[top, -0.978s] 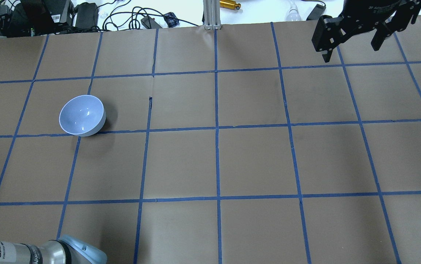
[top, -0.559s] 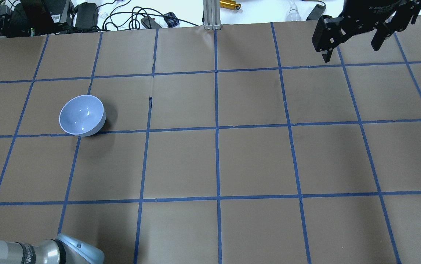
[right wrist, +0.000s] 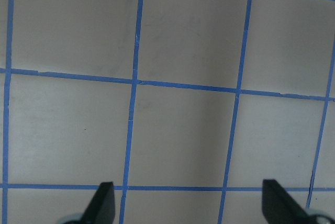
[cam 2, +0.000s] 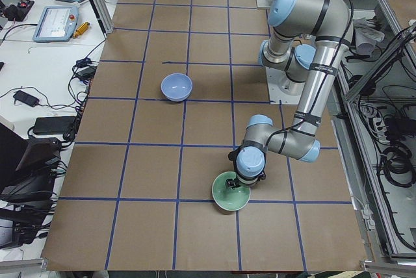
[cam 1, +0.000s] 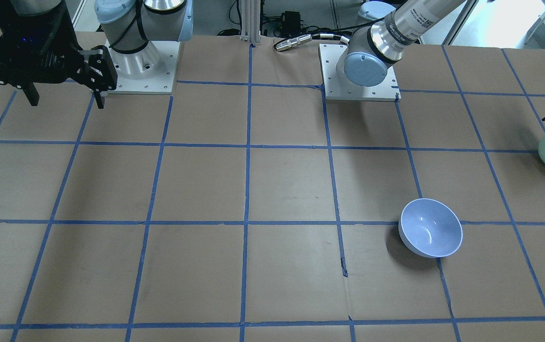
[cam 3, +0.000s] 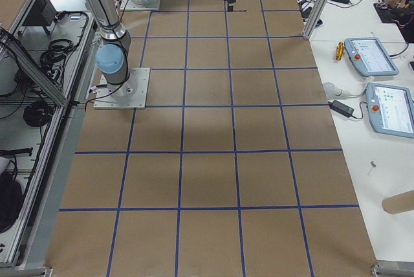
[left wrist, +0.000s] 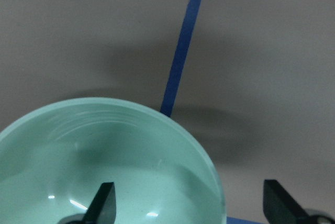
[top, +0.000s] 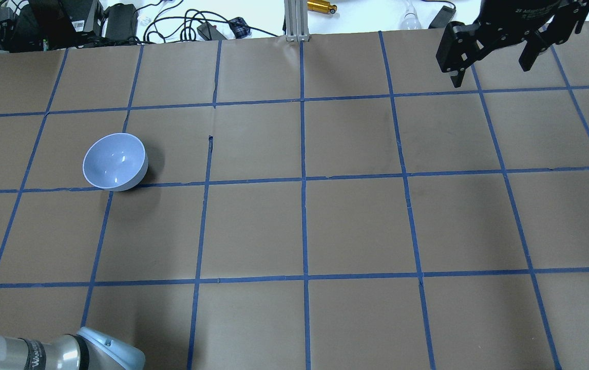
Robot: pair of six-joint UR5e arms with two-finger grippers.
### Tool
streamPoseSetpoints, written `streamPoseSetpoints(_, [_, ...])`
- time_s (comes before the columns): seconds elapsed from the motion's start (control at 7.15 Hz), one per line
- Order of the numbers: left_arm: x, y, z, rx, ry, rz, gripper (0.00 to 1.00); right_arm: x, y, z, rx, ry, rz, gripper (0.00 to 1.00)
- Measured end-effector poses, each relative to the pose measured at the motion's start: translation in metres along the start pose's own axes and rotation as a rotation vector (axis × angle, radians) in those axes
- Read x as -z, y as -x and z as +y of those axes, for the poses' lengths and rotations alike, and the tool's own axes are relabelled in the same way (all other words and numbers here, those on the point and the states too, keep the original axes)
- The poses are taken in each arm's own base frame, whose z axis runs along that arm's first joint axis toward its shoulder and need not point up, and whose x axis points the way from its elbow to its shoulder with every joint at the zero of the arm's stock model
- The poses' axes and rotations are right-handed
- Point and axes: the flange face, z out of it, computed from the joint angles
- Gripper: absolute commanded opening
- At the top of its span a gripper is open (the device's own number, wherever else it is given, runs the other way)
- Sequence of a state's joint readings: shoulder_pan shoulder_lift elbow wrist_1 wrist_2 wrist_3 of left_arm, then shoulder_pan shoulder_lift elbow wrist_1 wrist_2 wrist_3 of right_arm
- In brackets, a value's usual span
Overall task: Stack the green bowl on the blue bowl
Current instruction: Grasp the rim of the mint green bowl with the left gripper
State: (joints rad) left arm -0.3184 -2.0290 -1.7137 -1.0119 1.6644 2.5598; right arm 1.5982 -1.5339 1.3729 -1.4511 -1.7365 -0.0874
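My left gripper (left wrist: 188, 205) is spread wide astride the green bowl's (left wrist: 78, 150) rim, one finger (left wrist: 102, 203) down inside and the other outside. Whether either touches, I cannot tell. That bowl sits upright on a blue tape line (left wrist: 180, 56) near the table's (cam 2: 149, 167) end on my left, well apart from the blue bowl (top: 114, 161). My right gripper (top: 492, 69) hangs open above the far edge.

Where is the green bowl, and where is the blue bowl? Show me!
green bowl (cam 2: 231, 205): exterior left view, on the near outside wall, just under the rim.
blue bowl (top: 113, 160): overhead exterior view, on the inside bottom of the bowl.
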Motion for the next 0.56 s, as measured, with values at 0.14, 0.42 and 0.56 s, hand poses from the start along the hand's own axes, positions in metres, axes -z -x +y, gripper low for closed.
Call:
streamPoseSetpoints(0.14, [-0.004, 0.0008, 0.0014, -0.002, 0.002, 0.001, 1.0, -0.0001, -0.0003, 0.0, -0.001, 0.0, 0.0, 1.0])
streamPoseSetpoints(0.42, [-0.0107, 0.0026, 0.0033, -0.004, 0.004, 0.005, 0.9, -0.0001, -0.0003, 0.0, -0.001, 0.0, 0.0, 1.0])
streamPoseSetpoints(0.56, [-0.0121, 0.0026, 0.004, -0.005, 0.009, 0.009, 0.62, -0.0001, -0.0004, 0.0, -0.001, 0.0, 0.0, 1.0])
